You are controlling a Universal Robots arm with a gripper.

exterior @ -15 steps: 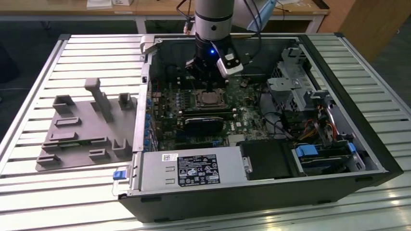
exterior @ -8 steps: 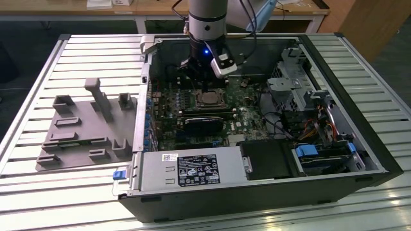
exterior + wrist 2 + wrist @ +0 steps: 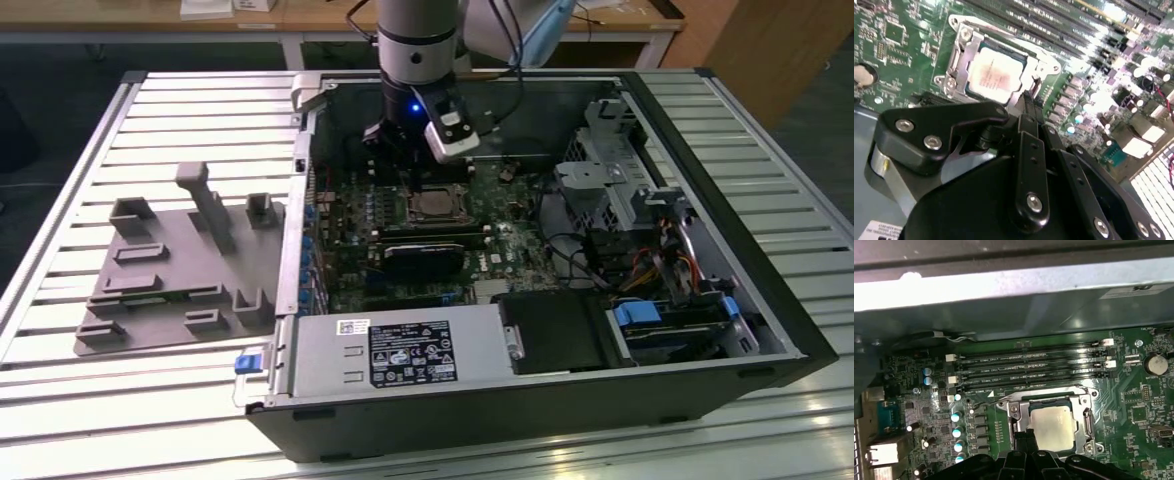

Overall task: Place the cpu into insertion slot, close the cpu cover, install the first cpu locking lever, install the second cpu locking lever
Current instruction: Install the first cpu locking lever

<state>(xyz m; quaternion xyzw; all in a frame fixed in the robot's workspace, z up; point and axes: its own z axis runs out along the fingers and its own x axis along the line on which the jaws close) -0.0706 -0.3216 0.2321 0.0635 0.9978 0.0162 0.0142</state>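
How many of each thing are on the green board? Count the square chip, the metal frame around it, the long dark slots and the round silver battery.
cpu: 1
cpu cover: 1
long memory slots: 8
round battery: 1
Total: 11

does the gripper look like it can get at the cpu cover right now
Probably yes: in the first wrist view the gripper hangs right at the edge of the cpu cover, which lies flat around the cpu, with nothing standing between them.
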